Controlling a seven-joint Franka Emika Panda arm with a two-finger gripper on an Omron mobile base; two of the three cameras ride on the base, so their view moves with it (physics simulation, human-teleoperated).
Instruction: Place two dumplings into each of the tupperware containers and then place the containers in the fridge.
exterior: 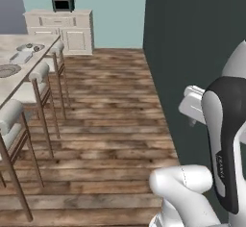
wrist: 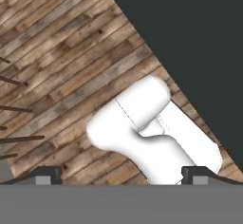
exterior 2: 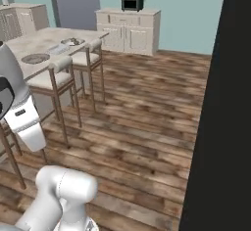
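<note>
Pincer (wrist: 121, 173) points down at the wood floor (wrist: 57, 76), its two tips spread wide apart and nothing between them. A dark wall (wrist: 190, 38) stands close beside it. Three bar stools (exterior: 39, 74) line the near edge of the worktop (exterior 2: 29, 46), well away from the pincer across open floor.

Farther off on that worktop lie two pale tupperware containers (exterior 2: 72, 42), too small to make out clearly, and two round plates (exterior 2: 35, 58). Dumplings can't be told at this range. Against the far wall sits a white cabinet (exterior 2: 128, 29) with one small dark oven (exterior 2: 132, 1) on top.

Step, as I judge it: an approach, nothing loaded. The next move calls for bringing the base up to the worktop so the pincer can reach the first dumpling
</note>
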